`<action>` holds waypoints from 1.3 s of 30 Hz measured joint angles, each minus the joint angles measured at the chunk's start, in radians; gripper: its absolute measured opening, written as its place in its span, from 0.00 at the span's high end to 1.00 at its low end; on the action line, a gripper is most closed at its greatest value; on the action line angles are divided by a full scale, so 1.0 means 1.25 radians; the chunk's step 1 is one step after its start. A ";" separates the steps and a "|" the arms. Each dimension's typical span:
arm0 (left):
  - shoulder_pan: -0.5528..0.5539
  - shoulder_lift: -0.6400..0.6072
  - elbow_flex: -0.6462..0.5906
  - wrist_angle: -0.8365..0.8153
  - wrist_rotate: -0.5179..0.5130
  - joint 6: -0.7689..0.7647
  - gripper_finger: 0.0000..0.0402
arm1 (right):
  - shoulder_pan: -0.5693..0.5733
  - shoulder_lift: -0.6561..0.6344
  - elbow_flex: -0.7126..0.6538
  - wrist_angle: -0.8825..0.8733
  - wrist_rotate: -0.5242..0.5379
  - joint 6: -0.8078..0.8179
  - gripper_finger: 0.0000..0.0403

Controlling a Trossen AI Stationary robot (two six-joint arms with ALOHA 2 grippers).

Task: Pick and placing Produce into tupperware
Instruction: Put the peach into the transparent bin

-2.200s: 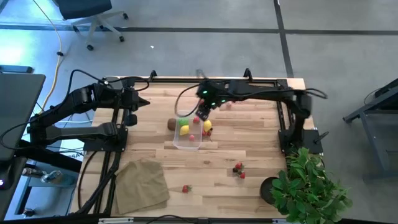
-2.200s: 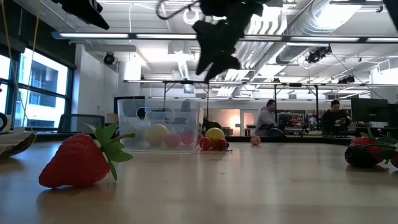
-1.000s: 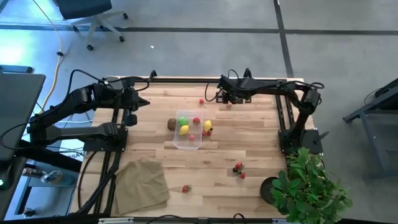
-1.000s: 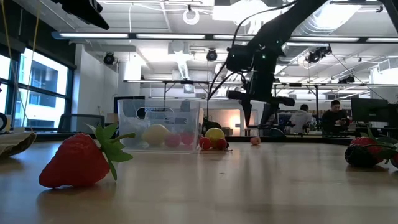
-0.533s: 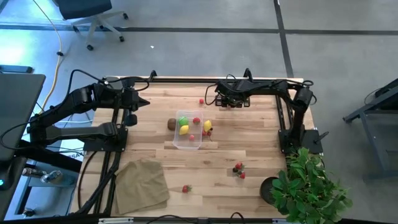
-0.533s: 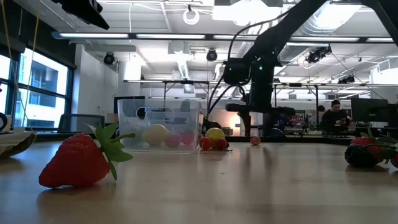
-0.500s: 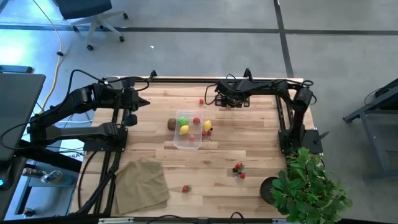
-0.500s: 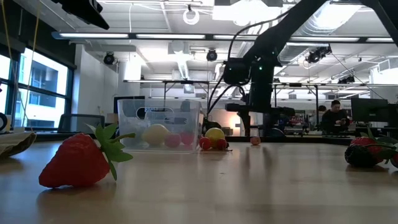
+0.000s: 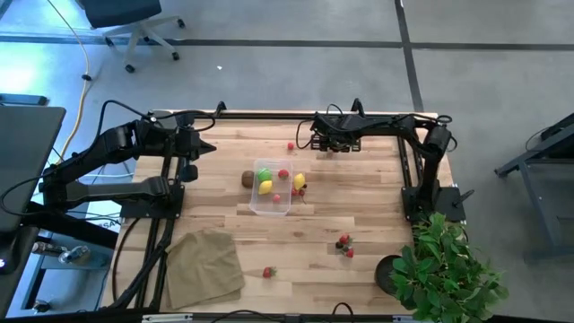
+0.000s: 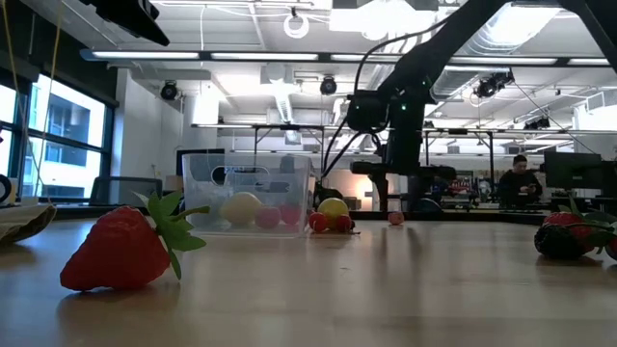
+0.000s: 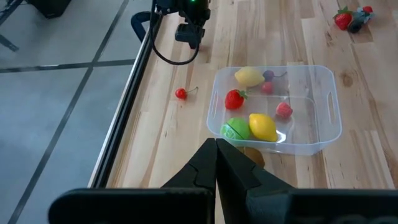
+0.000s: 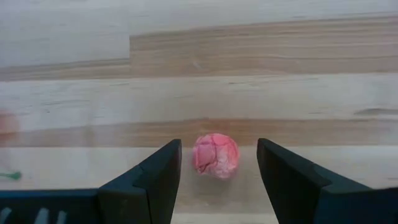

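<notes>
Inside tupperware point(image 11: 328, 118): lemon point(image 11: 263, 126), green ball point(image 11: 234, 130), strawberry point(image 11: 234, 99).

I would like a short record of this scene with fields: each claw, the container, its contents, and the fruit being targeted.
right claw: open, fingers on either side of a small pink bumpy berry on the wooden table, near the far edge
left claw: shut, waiting at the table's left side
container: clear plastic rectangular tub, mid-table
contents: yellow lemon, green ball, small red berries
loose beside the tub: brown kiwi, second yellow lemon
</notes>
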 joint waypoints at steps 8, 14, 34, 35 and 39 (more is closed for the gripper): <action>0.000 0.000 0.000 0.000 0.000 0.000 1.00 | -0.007 0.031 0.000 0.017 -0.036 -0.020 0.50; 0.000 0.000 0.000 0.000 0.000 0.000 1.00 | -0.007 0.031 0.000 0.028 -0.025 -0.027 0.50; 0.000 0.000 0.000 0.000 0.000 0.000 1.00 | -0.007 0.031 0.000 0.021 -0.045 -0.047 0.65; 0.000 0.000 0.000 0.000 0.000 0.000 1.00 | -0.007 0.031 0.000 0.021 -0.046 -0.046 0.66; 0.000 0.000 0.000 0.000 0.000 0.000 1.00 | -0.007 0.030 0.000 0.021 -0.046 -0.046 0.70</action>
